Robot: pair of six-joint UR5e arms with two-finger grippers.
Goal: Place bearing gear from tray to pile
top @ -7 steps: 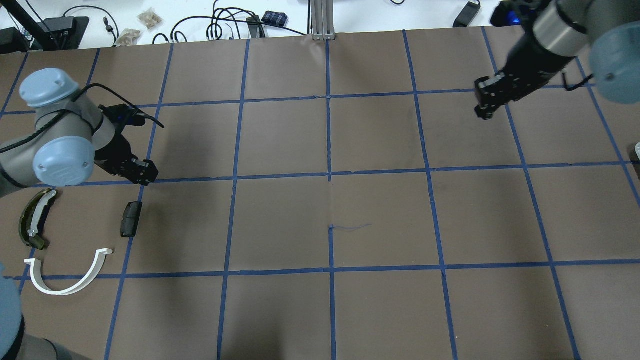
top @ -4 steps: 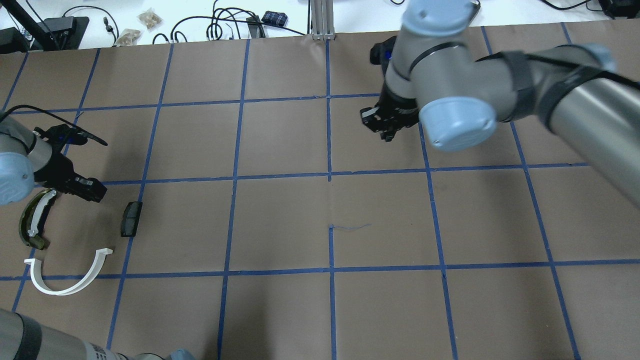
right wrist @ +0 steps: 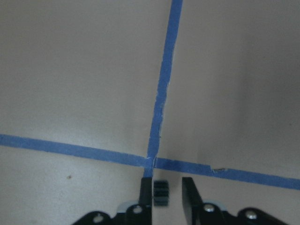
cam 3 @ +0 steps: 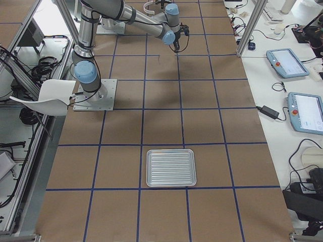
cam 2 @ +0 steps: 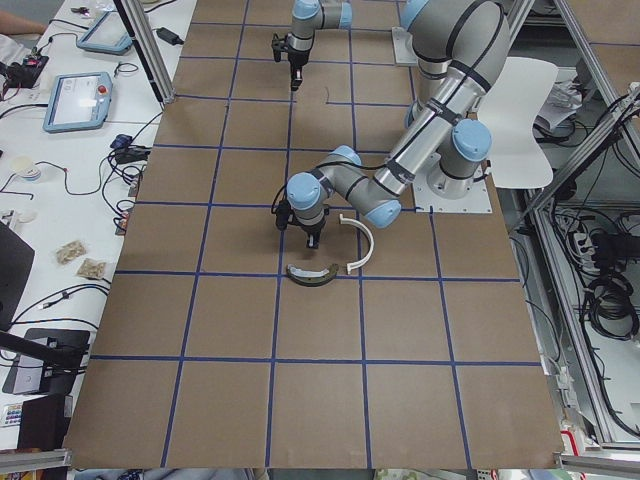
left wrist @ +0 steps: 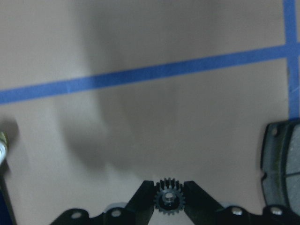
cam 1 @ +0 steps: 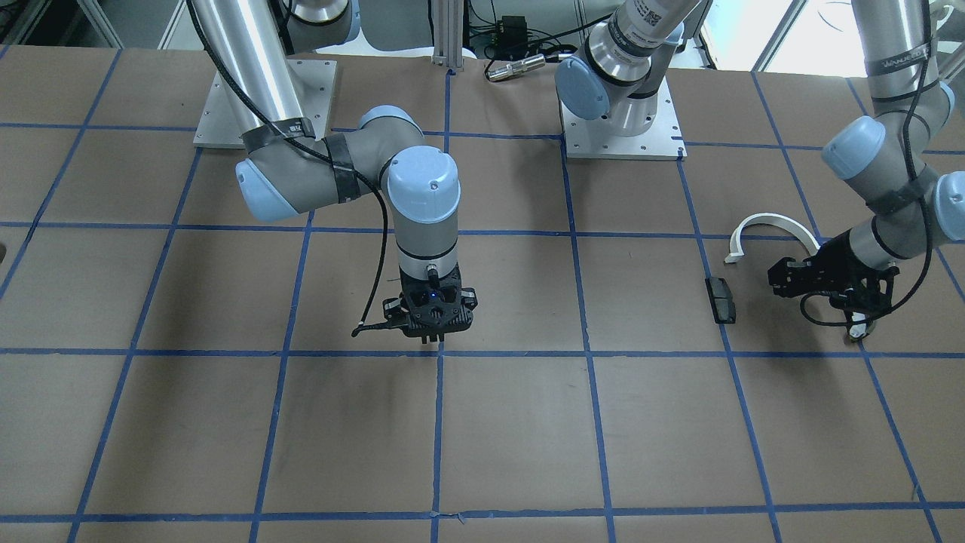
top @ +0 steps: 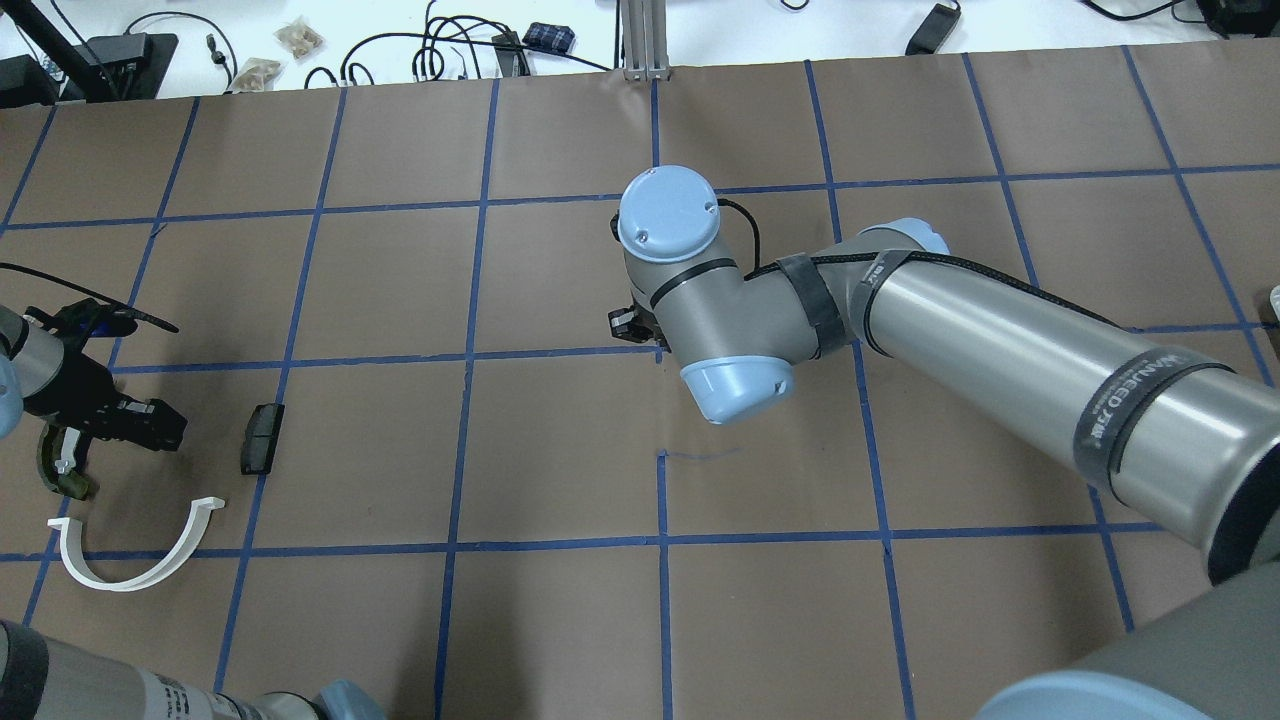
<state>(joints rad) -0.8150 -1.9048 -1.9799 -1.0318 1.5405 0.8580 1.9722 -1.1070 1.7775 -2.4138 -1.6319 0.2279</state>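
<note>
My left gripper (left wrist: 168, 206) is shut on a small black bearing gear (left wrist: 168, 200). It hovers low over the pile (top: 165, 425), between the olive-and-white shoe (top: 60, 482), which it partly hides, and the dark grey pad (top: 262, 437). The white half-ring arc (top: 120, 583) lies nearer the robot. My right gripper (right wrist: 166, 192) is low over a tape crossing at the table's middle (cam 1: 431, 339). Its jaws are slightly apart, and a second black gear (right wrist: 161, 192) sits edge-on against one finger with a gap to the other. The ribbed metal tray (cam 3: 170, 167) looks empty.
The table is brown paper with a blue tape grid (top: 660, 350). The right arm's long link (top: 1000, 340) stretches over the right half of the table. Cables and small bags (top: 300, 40) lie beyond the far edge.
The right arm swung from the far right to the table's middle. The left gripper moved left and toward the robot, from beyond the pad to over the shoe piece.
</note>
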